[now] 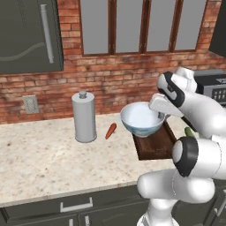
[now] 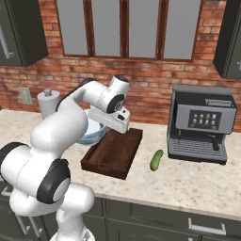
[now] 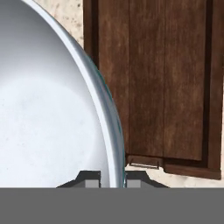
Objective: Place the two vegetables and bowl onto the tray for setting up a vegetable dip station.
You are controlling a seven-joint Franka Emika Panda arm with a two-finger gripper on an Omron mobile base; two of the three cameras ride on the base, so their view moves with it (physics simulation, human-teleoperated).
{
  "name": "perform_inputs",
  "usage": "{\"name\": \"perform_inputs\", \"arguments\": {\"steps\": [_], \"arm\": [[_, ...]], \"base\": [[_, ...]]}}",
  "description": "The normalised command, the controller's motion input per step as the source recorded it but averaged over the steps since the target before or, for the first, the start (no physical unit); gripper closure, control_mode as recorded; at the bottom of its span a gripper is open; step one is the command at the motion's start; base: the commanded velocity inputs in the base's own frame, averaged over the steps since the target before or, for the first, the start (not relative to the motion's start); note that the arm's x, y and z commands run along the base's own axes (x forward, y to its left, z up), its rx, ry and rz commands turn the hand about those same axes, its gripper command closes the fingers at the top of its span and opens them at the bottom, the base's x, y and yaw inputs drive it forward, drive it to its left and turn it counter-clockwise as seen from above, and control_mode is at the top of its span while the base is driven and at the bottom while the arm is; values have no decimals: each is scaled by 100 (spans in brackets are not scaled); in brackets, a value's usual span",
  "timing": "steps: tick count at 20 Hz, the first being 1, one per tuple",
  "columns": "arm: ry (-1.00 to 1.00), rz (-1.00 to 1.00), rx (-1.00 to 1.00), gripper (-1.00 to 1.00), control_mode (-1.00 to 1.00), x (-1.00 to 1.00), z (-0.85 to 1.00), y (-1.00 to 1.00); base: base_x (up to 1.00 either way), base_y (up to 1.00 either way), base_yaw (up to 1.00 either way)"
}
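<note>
White bowl rim (image 3: 114,144) sits pinched between the two fingertips in the hand view, one tip inside the wall and one outside, so the gripper (image 3: 113,178) is closed down tight on the bowl's edge. From the left base view the bowl (image 1: 142,119) hangs lifted off the counter, its bottom by the tray's far-left part, not yet set down as far as I can judge. The tray (image 2: 113,153) lies just beside it, dark wood, bare inside; nothing has been placed in it yet.

So the job looks barely begun: the bowl is in hand and on its way, and both vegetables are left. The cucumber (image 2: 156,160) lies on the counter just beside the tray's right edge, between the tray and the coffee machine (image 2: 201,123). The carrot (image 1: 111,130) lies on the counter on the tray's other side, between the bowl and the grey canister (image 1: 84,116), apart from both.

Since the bowl is nearly as wide as the tray, where it lands will likely decide how much room the two vegetables get. Farther back stands the brick wall (image 1: 110,77) with its windows.
</note>
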Motion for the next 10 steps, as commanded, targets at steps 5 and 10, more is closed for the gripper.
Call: {"name": "perform_inputs", "arguments": {"steps": [5, 10], "arm": [[2, 0, 1, 100, -100, 33, 0, -13], [0, 0, 1, 100, -100, 30, -5, -14]], "base": [[0, 0, 0], [0, 0, 0]]}}
